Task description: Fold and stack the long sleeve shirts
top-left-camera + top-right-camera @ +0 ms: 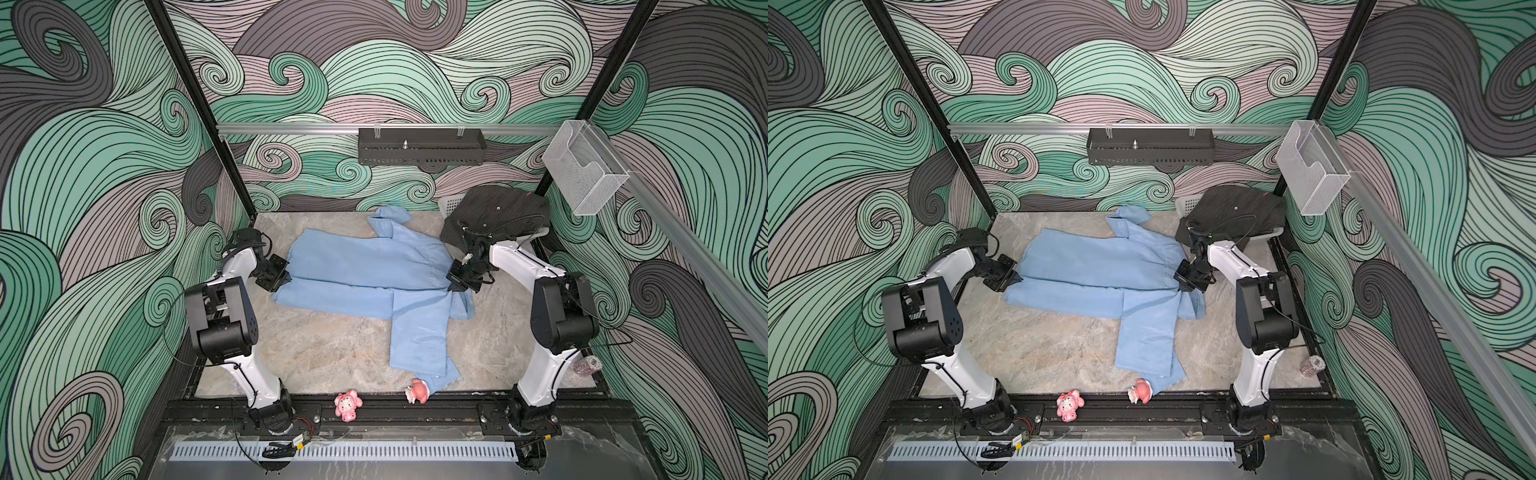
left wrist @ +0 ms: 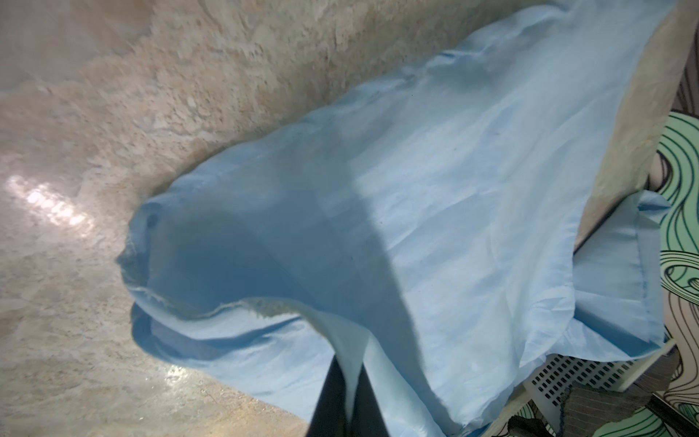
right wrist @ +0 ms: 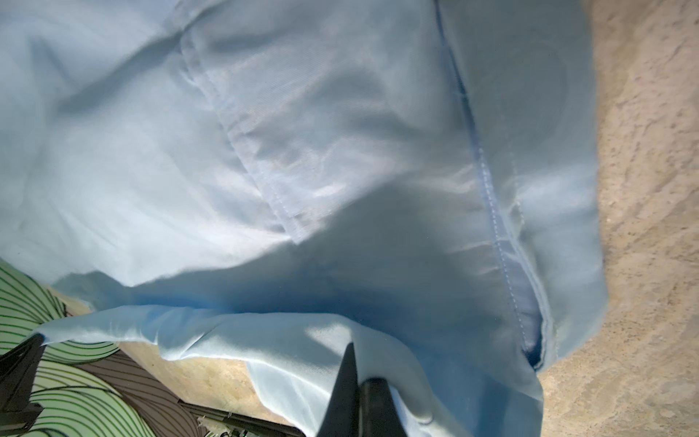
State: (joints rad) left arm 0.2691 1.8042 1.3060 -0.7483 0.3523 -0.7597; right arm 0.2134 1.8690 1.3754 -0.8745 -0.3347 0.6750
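The task is judged to be at an early stage, with no stack begun. The light blue shirt (image 1: 365, 270) is spread across the middle of the counter (image 1: 324, 353), its collar turned toward the right side and one long sleeve laid out toward the front edge, where its end is seen just beside a pink toy (image 1: 417, 390). A long crease is seen along the body in both top views, but whether a first fold has been completed cannot be told.

The left pincer (image 1: 285, 278) is clenched on the shirt's edge at the left side; in the left wrist view a raised fold of blue cloth is pinched between its fingers (image 2: 372, 401). The right pincer (image 1: 454, 286) is clenched on the cloth at the opposite side, near the shoulder seam, and blue fabric is seen gathered around its fingertips (image 3: 350, 363).

The dark pinstriped shirt (image 1: 498, 212) is left heaped over a white basket (image 1: 451, 203) at the back right corner, unfolded and untouched. The sleeves of the blue shirt remain to be tucked in, the body to be folded, and the second shirt to be folded and laid on top.
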